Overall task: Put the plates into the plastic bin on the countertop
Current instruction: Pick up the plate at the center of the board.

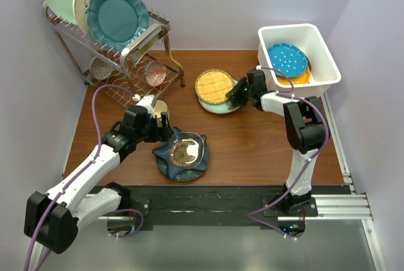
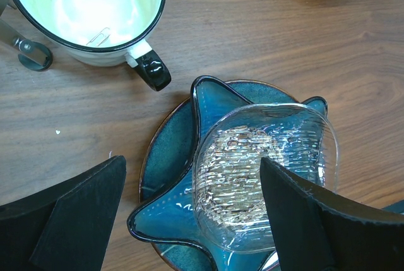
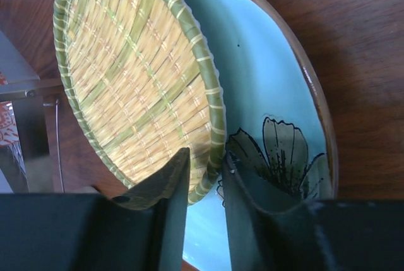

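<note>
Pinching the rim of the yellow woven plate (image 3: 139, 81), closed narrow on it, the right hand (image 3: 205, 165) should lift it level off the pale green plate (image 3: 265, 81) beneath and clear the thick lip of the plastic bin (image 1: 294, 29), which stands just beyond at the far right corner of the table (image 1: 252, 148) with a blue dotted plate (image 1: 287, 59) inside. The left hand (image 2: 189, 167) hangs wide open over a clear dish (image 2: 252, 151) on a teal star plate (image 2: 167, 151); no brand or writing shows, only a painted flower (image 3: 278, 151) on the green plate
</note>
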`<state>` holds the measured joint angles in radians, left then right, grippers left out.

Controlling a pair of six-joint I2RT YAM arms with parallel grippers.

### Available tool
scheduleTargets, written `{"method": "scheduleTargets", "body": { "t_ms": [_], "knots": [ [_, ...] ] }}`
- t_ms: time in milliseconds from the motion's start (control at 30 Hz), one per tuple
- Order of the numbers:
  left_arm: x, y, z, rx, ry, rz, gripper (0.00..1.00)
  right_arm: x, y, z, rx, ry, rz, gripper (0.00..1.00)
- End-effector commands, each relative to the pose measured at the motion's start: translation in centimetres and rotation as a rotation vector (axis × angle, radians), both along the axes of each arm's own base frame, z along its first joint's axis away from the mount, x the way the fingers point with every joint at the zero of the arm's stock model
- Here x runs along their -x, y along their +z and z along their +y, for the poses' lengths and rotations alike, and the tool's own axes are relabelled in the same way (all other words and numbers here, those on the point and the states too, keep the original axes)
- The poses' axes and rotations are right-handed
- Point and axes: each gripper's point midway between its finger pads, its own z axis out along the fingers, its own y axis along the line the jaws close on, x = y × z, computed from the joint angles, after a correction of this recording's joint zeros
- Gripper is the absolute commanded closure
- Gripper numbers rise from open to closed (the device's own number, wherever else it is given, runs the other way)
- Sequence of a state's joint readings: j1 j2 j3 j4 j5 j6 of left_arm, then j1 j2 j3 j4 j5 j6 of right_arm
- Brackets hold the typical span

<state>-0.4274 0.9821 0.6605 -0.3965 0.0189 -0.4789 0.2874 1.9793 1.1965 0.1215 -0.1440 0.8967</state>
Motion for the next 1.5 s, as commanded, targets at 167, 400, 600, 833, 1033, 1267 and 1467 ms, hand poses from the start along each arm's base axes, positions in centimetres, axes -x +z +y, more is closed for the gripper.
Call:
{"method": "scheduleTargets", "body": {
  "t_ms": [167,400,600,833,1033,1267,1467],
  "knots": [
    [-0.8,1.3,-0.3,0.031,0.006,-0.052,0.08,0.7,-0.5,0.2,-0.005,0.012,-0.005,0.81],
    [-0.6,1.4,-0.2,0.032,0.006,-0.056,0.08,0.9,0.6,0.1,0.003,0.031,-0.021,0.95],
    [-0.6,1.3,-0.2,0.033,0.007,-0.058,0.08,1.2,1.9,0.0,0.013,0.046,-0.035,0.98],
    [-0.6,1.3,-0.3,0.037,0.004,-0.059,0.08,1.6,4.2,0.0,0.011,0.06,-0.074,1.0],
    [-0.6,1.3,-0.3,0.039,0.003,-0.058,0.08,1.7,6.2,-0.4,0.012,0.061,-0.103,1.0],
    [-0.6,1.3,-0.4,0.041,-0.001,-0.06,0.08,1.6,7.8,-1.2,0.0,0.057,-0.128,1.0],
    [-0.6,1.2,-0.4,0.043,-0.001,-0.058,0.08,1.6,9.5,-1.6,-0.023,0.055,-0.156,1.0]
  ]
}}
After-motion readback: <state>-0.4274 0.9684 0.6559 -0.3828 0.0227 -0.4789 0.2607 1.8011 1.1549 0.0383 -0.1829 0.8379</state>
